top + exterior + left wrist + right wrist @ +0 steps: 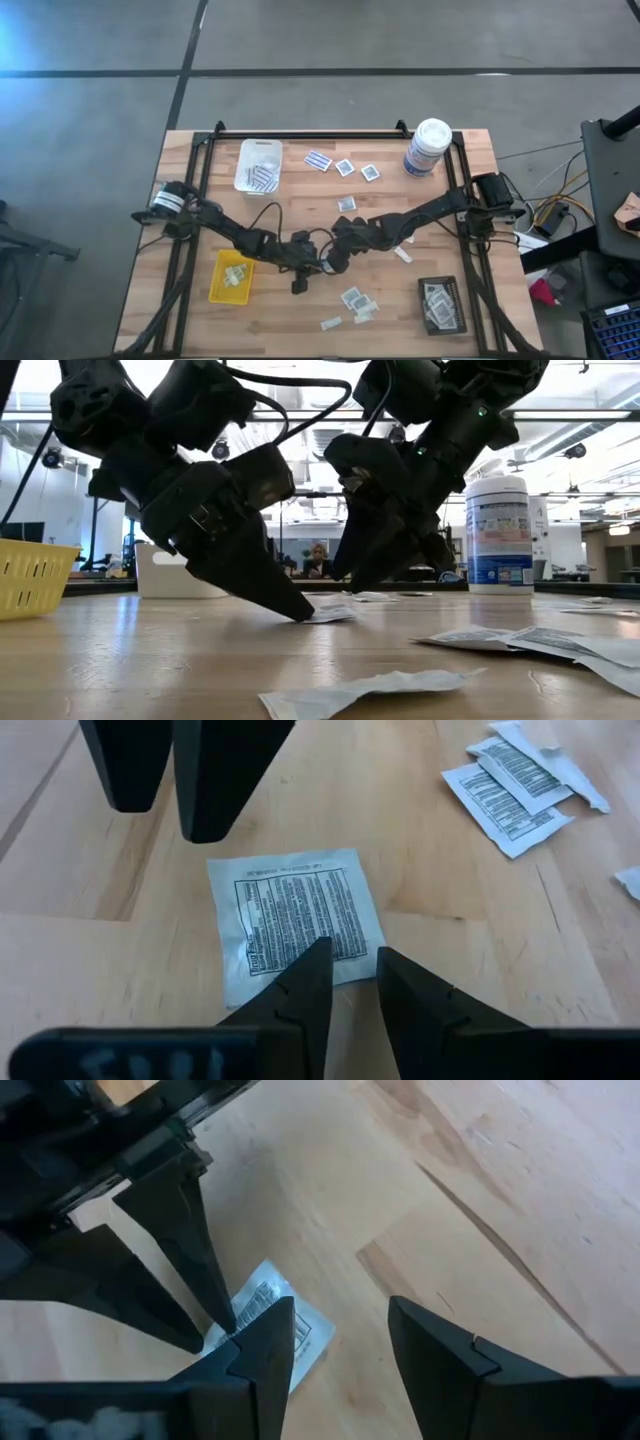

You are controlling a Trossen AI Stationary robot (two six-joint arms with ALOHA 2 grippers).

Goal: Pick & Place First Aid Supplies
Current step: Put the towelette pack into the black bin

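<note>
- White square packet with printed text lies flat on the bench, right at the tips of the left tool; both fingertips sit on the packet's near edge.
- Same packet in the right wrist view: it lies under the left finger of the right tool, with the left tool's tips touching it from the other side.
- Low view: packet flat on the bench, left tool tip touching its edge, right tool just beyond it.
- Left tool: fingers nearly closed, thin gap between them, pressing on the packet edge; not clear that it is pinched.
- Right tool: fingers part open, nothing between them, hovering just above the bench.
- High view: both arms reach in toward bench centre, left tool and right tool just beside each other, both angled steeply down.
- Packet is roughly square, no clear long axis; text lines run across the left tool's pointing direction, slightly skewed.
- More packets overlap in a small pile well off to one side of the left tool.
- Farther out: yellow tray, white tray, black tray, white canister.
</note>
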